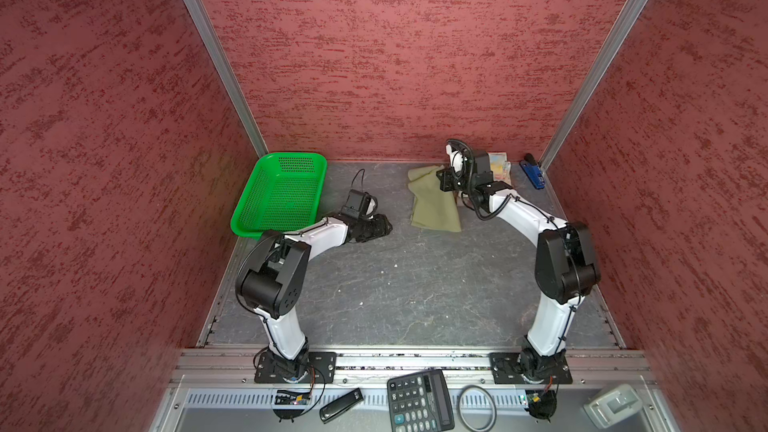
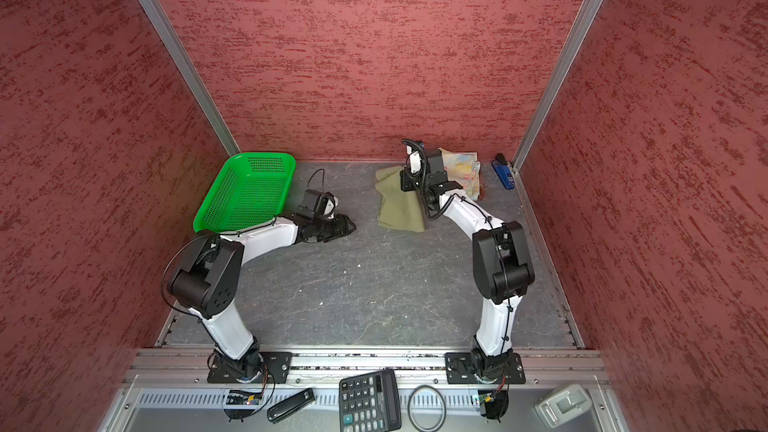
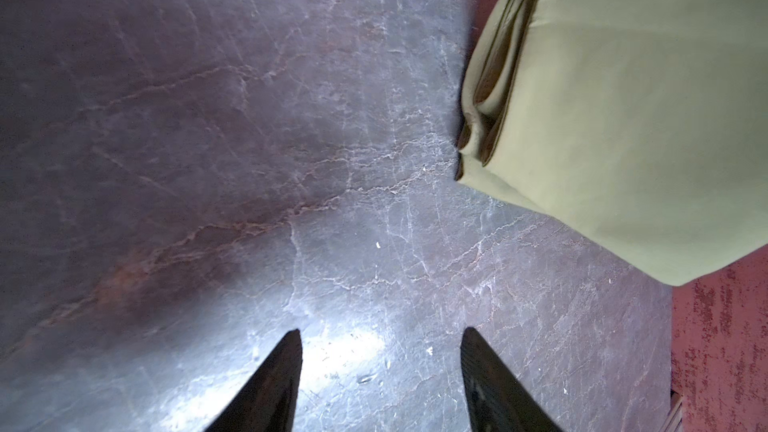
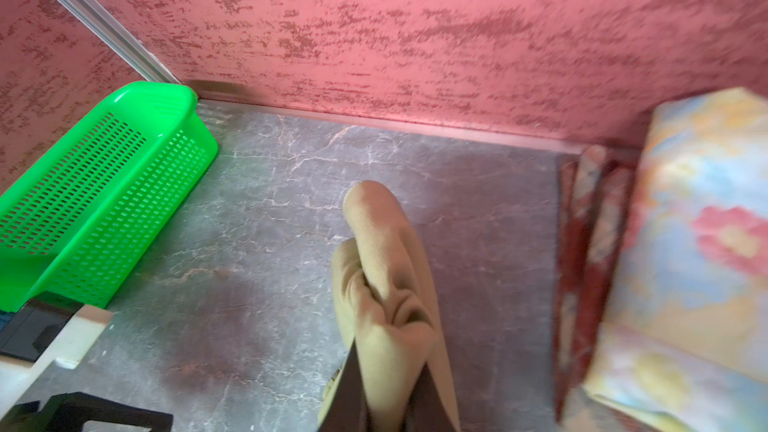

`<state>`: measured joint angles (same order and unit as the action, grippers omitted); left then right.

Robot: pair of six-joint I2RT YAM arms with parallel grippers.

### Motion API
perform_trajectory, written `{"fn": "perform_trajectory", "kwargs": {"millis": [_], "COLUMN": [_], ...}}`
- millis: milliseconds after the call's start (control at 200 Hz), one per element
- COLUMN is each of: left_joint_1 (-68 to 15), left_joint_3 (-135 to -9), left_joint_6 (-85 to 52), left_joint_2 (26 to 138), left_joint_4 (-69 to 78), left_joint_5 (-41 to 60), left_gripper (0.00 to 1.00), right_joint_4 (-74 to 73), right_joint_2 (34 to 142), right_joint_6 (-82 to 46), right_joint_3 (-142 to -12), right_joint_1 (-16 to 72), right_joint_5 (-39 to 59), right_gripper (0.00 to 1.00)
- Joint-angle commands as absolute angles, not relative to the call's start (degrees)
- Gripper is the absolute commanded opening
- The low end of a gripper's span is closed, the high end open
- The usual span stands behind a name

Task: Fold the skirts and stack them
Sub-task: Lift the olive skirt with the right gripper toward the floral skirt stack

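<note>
The right gripper [image 4: 388, 367] clenched a bunched fold of the plain olive-khaki cloth skirt [image 1: 434, 205], which hung folded above the grey marbled tabletop [image 1: 415, 284] at the far side, right of centre. Just to its right, against the far wall, the pastel yellow-blue skirt with pink flowers [image 2: 465, 168] sat folded atop the red-brown and cream plaid skirt [image 4: 582, 222]. The left gripper [image 3: 382, 332] hung released, fingers spread over bare tabletop, between the olive skirt and the green plastic mesh basket [image 1: 291, 155] in the far left corner, whose mesh floor lay wholly in view.
</note>
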<state>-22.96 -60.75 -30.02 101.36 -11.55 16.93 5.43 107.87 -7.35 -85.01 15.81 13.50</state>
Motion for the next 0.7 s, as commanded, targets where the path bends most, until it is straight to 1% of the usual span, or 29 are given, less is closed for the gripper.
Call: {"fn": "perform_trajectory", "kwargs": {"millis": [0, 396, 696], "left_joint_1": [-23.3, -23.4, -23.6], "left_joint_3": [-61.2, -62.4, -62.4], "left_joint_6": [-29.8, -28.8, -28.7], "left_joint_2": [100.4, 100.4, 100.2], "left_joint_4": [-11.4, -13.2, -13.8], "left_joint_5": [17.8, 17.0, 16.9], "left_gripper": [0.62, 0.62, 0.62], "right_joint_4": [7.9, 10.0, 15.5], "right_joint_2": [106.1, 108.3, 114.1], "right_joint_6": [-2.0, 3.3, 7.2], "right_joint_3": [-89.1, -96.5, -107.1], "right_joint_1": [13.6, 6.0, 1.8], "right_joint_5": [13.3, 16.1, 19.1], "right_gripper": [0.0, 0.0, 0.0]}}
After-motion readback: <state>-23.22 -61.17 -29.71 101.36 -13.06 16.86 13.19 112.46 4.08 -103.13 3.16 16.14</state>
